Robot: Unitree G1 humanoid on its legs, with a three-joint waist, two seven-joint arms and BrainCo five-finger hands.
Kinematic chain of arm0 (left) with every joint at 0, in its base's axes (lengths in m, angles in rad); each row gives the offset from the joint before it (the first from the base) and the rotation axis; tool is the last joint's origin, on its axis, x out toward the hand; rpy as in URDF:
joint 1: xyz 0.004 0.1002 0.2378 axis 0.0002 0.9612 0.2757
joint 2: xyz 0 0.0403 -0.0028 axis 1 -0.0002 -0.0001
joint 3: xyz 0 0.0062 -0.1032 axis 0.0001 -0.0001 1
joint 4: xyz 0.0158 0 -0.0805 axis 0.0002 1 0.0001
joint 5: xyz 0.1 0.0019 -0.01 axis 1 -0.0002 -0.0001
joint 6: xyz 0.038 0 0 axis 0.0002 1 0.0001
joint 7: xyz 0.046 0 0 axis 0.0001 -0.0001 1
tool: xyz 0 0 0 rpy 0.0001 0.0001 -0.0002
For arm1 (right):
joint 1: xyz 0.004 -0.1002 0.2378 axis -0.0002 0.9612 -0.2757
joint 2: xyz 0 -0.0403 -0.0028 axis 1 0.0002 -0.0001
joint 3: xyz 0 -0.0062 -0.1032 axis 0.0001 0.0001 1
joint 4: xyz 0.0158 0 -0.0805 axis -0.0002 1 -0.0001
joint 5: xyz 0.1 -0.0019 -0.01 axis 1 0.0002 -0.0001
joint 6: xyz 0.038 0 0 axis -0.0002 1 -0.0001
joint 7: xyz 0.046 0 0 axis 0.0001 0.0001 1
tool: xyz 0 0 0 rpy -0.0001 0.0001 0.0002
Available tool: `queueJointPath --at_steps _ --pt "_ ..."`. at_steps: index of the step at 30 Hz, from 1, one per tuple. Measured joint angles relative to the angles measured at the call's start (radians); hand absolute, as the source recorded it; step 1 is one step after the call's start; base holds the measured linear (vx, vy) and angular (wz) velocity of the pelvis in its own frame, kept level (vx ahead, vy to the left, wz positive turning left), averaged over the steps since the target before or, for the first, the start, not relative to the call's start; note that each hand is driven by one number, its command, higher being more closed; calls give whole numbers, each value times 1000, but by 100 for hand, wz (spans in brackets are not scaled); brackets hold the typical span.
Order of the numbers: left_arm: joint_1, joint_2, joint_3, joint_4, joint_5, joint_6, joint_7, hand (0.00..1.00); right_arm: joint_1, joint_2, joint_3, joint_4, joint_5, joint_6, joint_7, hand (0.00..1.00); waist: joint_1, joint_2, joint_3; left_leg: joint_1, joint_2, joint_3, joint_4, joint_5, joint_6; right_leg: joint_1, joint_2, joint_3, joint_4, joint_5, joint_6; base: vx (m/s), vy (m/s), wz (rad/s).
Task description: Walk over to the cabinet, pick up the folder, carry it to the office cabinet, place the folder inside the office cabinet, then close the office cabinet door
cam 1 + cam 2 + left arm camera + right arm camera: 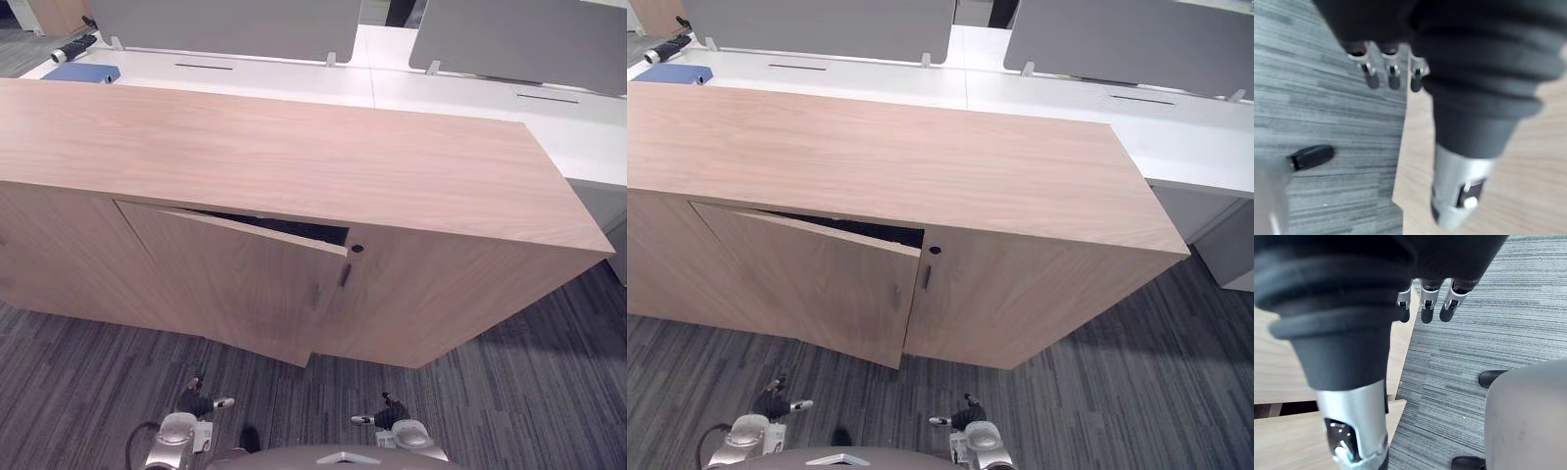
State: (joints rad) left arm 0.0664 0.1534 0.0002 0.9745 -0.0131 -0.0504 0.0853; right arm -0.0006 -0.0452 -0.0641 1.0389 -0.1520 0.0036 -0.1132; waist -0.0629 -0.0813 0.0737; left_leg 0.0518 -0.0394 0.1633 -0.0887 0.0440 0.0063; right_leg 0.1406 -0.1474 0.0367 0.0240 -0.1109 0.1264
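Observation:
A long low wooden office cabinet (294, 157) stands in front of me. Its left-middle door (235, 284) hangs ajar, swung out at its right edge, with a dark gap (289, 228) above it. The inside is hidden. A flat blue thing, perhaps the folder (80, 72), lies on the white desk behind the cabinet at the far left. My left hand (201, 402) and right hand (385, 416) hang low over the carpet, short of the door. Both have relaxed straight fingers (1391, 76) (1425, 308) and hold nothing.
White desks (431, 98) with grey partition screens (225, 24) run behind the cabinet. A black object (73, 47) lies by the blue thing. The neighbouring door has a dark handle (345, 275) and a lock (357, 249). Grey carpet (529, 392) covers the floor.

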Motion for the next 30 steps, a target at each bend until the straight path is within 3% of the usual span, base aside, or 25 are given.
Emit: queueJointPath --at_steps 12,22,30 --pt "29 -31 80 41 38 10 3 0 -5 -3 -45 8 32 0 0 0 -3 30 25 13 52 -13 0 -10 -4 -5 51 -57 42 56 -38 -29 -40 1" --pt "27 -44 96 43 38 11 -4 0 -7 -2 -78 22 77 0 1 0 -3 26 29 20 53 8 0 -9 -6 -19 51 -50 40 55 -37 -43 -23 -11" --pt "21 -46 97 58 38 11 -5 0 -14 -6 -106 34 77 1 1 0 -2 27 29 35 44 48 0 -2 -16 -21 40 -40 31 -12 -26 -33 -34 -14"
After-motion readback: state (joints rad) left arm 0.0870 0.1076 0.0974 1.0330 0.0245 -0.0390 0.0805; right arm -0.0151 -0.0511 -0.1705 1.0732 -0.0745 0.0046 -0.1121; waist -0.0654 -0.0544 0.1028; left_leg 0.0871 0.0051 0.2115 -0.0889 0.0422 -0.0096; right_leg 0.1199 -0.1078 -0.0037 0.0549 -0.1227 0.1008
